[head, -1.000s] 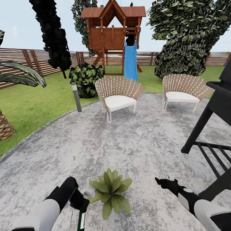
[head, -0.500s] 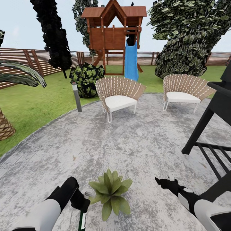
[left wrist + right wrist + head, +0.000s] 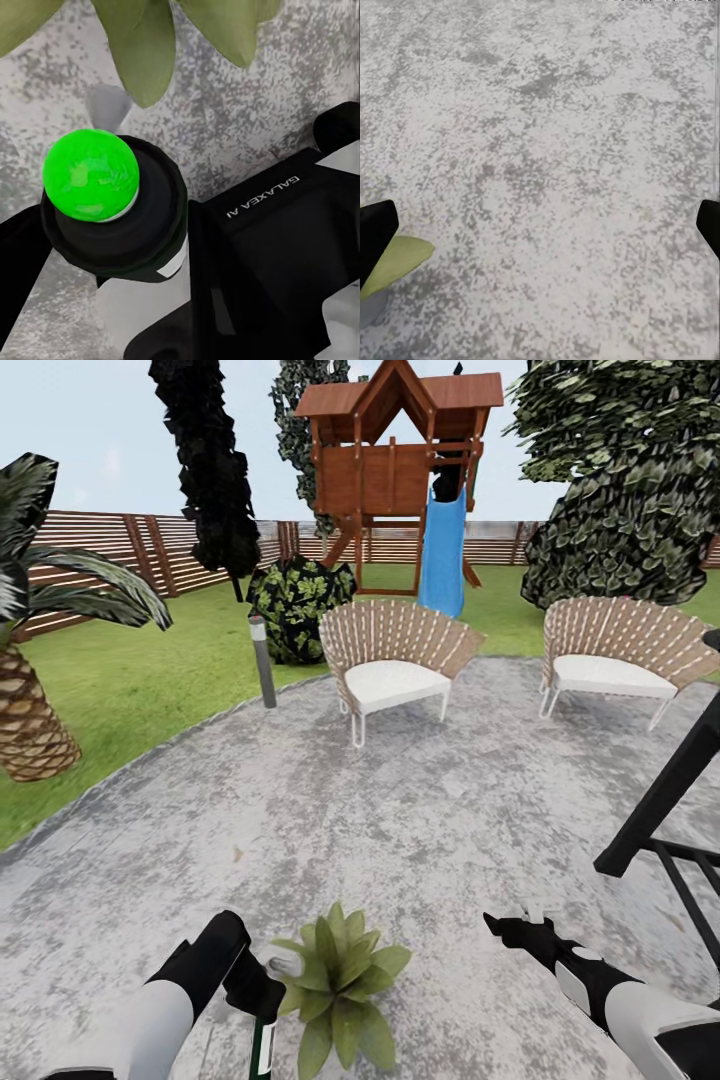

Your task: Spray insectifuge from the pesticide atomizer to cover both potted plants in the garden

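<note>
- Risk: spray misses part of the potted plant if the nozzle sits too close to its near leaves (only 1 plant is in sight).
- The left gripper is clamped on the pesticide atomizer, just beside the plant on the patio.
- The right gripper hangs wide apart, holding nothing.

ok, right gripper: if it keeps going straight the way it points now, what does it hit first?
Probably bare patio paving. The right gripper is open, with only grey stone between its fingers. A potted plant leaf sits off to one side, outside that line. Depth is unclear.
</note>
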